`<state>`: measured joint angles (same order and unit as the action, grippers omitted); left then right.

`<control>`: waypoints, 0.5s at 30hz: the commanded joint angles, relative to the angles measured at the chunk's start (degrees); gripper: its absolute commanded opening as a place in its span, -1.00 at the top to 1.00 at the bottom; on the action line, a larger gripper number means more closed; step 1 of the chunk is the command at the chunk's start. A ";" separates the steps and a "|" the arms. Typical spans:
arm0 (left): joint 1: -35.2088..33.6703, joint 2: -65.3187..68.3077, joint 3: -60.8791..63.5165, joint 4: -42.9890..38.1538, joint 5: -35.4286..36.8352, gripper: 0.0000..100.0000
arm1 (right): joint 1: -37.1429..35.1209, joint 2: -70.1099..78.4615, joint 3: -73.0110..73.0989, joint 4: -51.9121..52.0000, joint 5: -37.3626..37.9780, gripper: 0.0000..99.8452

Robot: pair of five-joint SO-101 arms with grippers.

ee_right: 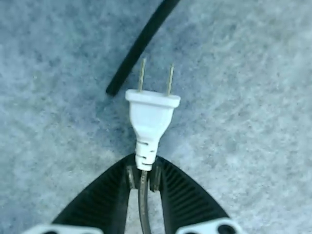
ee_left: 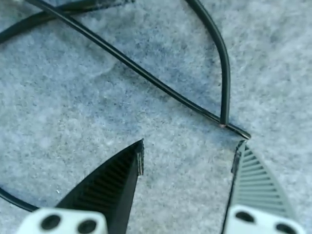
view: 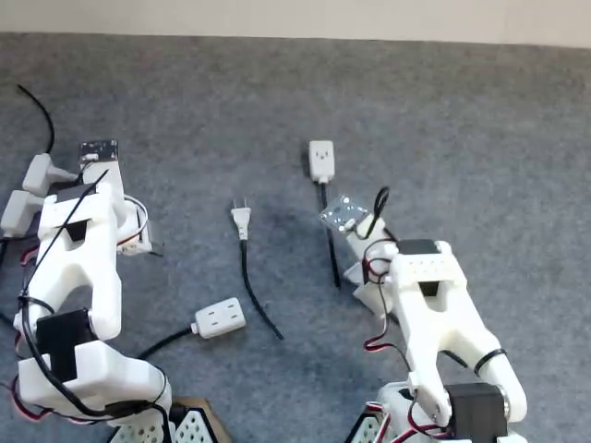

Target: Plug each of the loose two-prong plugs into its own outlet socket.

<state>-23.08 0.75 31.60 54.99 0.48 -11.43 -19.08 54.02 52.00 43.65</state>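
My right gripper (ee_right: 142, 178) is shut on the neck of a white two-prong plug (ee_right: 149, 114), whose prongs point away from me just over the carpet. The cut end of a black cord (ee_right: 127, 63) lies beside the prongs. In the high view the right arm (view: 420, 277) covers that plug. A second white plug (view: 240, 219) lies loose mid-table with its black cord trailing toward me. One white outlet socket (view: 320, 160) lies farther back, another (view: 220, 318) nearer. My left gripper (ee_left: 187, 156) hangs open over bare carpet and thin black wires (ee_left: 146, 73), at the far left.
The left arm (view: 78, 240) stands at the left edge beside two white blocks (view: 35, 172) with black leads. The far socket's black cord (view: 330, 245) runs down toward the right arm. Grey carpet covers the table, open toward the back and right.
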 commanded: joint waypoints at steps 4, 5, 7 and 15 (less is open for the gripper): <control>1.01 -0.31 -0.22 -0.70 0.35 0.40 | 0.57 -1.10 -0.13 -0.84 -2.64 0.97; 1.01 -0.31 -0.22 -0.70 0.35 0.40 | 0.57 -1.10 -0.22 -0.84 -2.81 0.96; 1.01 -0.31 -0.22 -0.70 0.35 0.40 | 0.57 -1.01 -0.22 -0.84 -2.81 0.87; 1.10 -0.31 -0.22 -0.70 0.35 0.40 | 2.95 -1.10 -0.84 -2.51 -6.68 0.60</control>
<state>-23.08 0.75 31.60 54.99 0.48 -9.58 -19.08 54.20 51.47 38.90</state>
